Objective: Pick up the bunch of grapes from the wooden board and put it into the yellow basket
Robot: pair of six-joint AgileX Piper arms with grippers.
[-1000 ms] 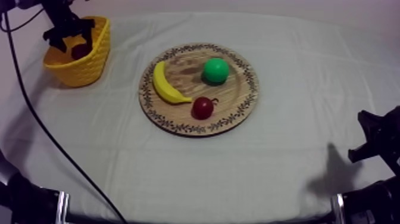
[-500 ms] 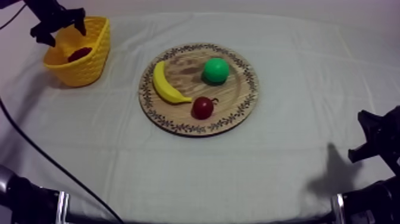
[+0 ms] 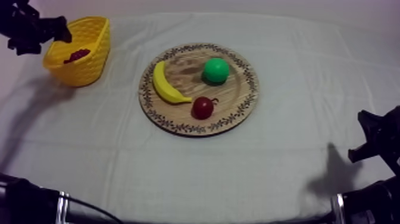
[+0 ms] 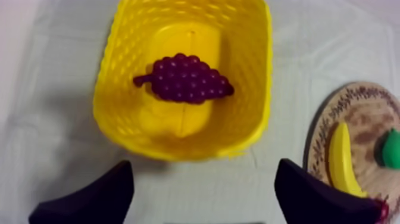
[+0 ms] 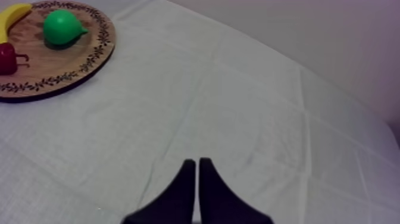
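Note:
The purple bunch of grapes point(image 3: 77, 55) lies inside the yellow basket point(image 3: 89, 70) at the table's far left. Seen from the left wrist, the bunch of grapes point(image 4: 187, 79) rests on the floor of the basket point(image 4: 119, 83). My left gripper point(image 3: 38, 39) hovers just left of the basket, open and holding nothing; its gap point(image 4: 202, 202) sits above the cloth in front of the basket. The round wooden board point(image 3: 238, 107) lies mid-table. My right gripper point(image 5: 196, 179) is shut on nothing, low over the cloth at the right point(image 3: 375, 143).
On the board lie a banana point(image 3: 166, 83), a green pear point(image 3: 215, 70) and a small red fruit point(image 3: 203, 108). The right wrist view shows the board point(image 5: 77, 71) and the pear point(image 5: 62, 27) far off, with bare cloth between.
My left gripper has drawn away from over the basket toward the left, and the grapes stay in the basket. The right arm has not moved.

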